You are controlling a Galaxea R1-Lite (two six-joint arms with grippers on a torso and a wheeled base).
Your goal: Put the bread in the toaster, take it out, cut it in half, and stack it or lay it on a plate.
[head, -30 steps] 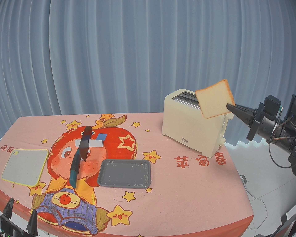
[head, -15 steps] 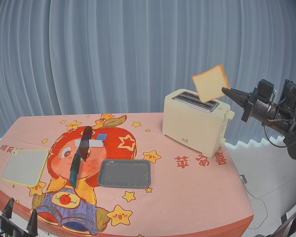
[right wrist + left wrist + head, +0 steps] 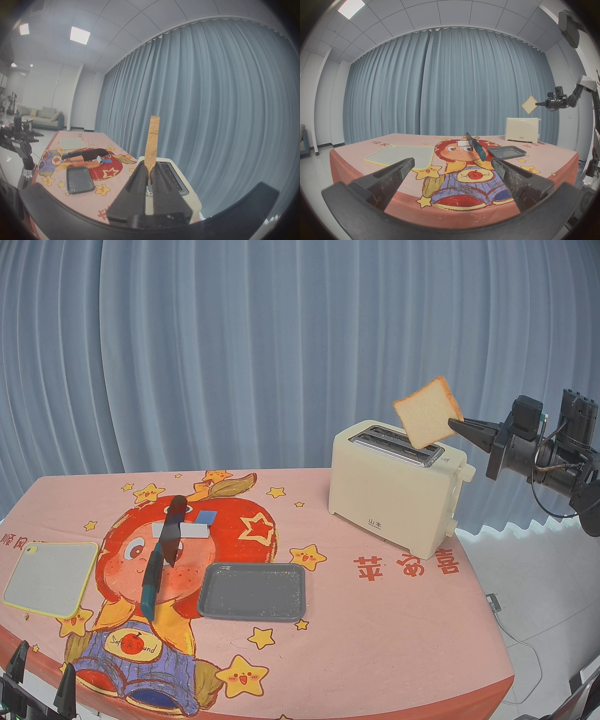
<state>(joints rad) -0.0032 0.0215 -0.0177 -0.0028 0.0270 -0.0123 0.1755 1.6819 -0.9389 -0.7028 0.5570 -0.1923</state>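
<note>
Your table [image 3: 387, 627] carries the cream toaster [image 3: 394, 490] at its far right. Its slots face up, and you can see into them. The pale cutting board [image 3: 50, 577] lies at the near left edge and the grey tray [image 3: 252, 590] near the middle. The teal-handled knife [image 3: 159, 559] lies between them, its dark blade crossing a small white block [image 3: 194, 530].

Your right gripper [image 3: 451, 422] is clamped on one corner of the bread [image 3: 428, 412]. The slice hangs tilted in the air above the toaster's right end, clear of the slots, and the pinched corner is hidden between the fingers.

Your left gripper [image 3: 452, 162] sits low off the table's near left corner, jaws spread wide, grasping nothing. The head view's bottom edge cuts off its base.
</note>
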